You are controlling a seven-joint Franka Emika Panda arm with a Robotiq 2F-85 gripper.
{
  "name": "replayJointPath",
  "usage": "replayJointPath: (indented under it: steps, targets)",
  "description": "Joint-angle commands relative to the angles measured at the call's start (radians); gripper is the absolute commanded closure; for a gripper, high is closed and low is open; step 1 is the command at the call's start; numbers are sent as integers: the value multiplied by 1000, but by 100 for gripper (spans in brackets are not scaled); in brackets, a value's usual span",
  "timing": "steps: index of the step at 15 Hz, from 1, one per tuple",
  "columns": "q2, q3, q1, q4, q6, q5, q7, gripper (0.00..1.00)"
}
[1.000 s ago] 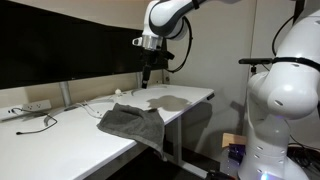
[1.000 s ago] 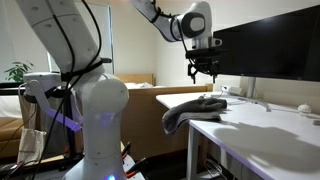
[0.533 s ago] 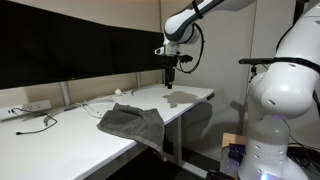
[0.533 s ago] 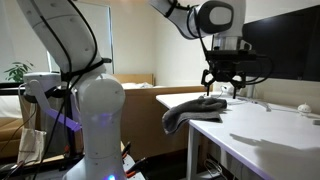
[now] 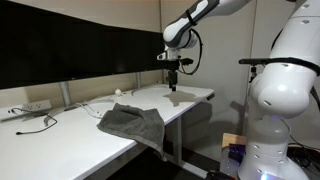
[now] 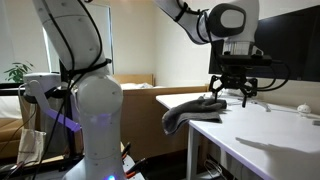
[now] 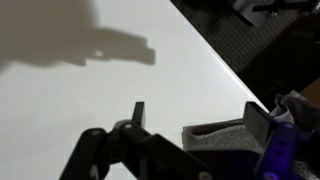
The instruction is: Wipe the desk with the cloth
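The dark grey cloth (image 5: 133, 122) lies rumpled on the white desk (image 5: 60, 146), with one side hanging over the front edge. It shows the same way in the other exterior view, cloth (image 6: 194, 109) on desk (image 6: 270, 132). My gripper (image 5: 173, 87) hangs open and empty just above the bare desk, right beside the cloth; it also shows in an exterior view (image 6: 232, 96). In the wrist view the open fingers (image 7: 200, 115) frame white desk (image 7: 80, 100), with the cloth (image 7: 220, 137) seen beside one of them at the lower right.
Black monitors (image 5: 60, 50) stand along the back of the desk. A power strip and cables (image 5: 30, 108) and a thin black cable (image 5: 38, 125) lie at one end. A small white object (image 6: 305, 109) sits near the monitor. The white robot base (image 5: 279, 164) stands beside the desk.
The gripper has moved along the desk away from the cloth, toward the desk's end, and come down a little. The cloth has not moved.
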Motion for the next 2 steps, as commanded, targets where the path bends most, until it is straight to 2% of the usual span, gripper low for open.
replayJointPath:
  steps: [1, 2]
  targets:
    - [6, 25, -25, 2, -1, 9, -7, 0]
    - [6, 25, -25, 2, -2, 9, -7, 0]
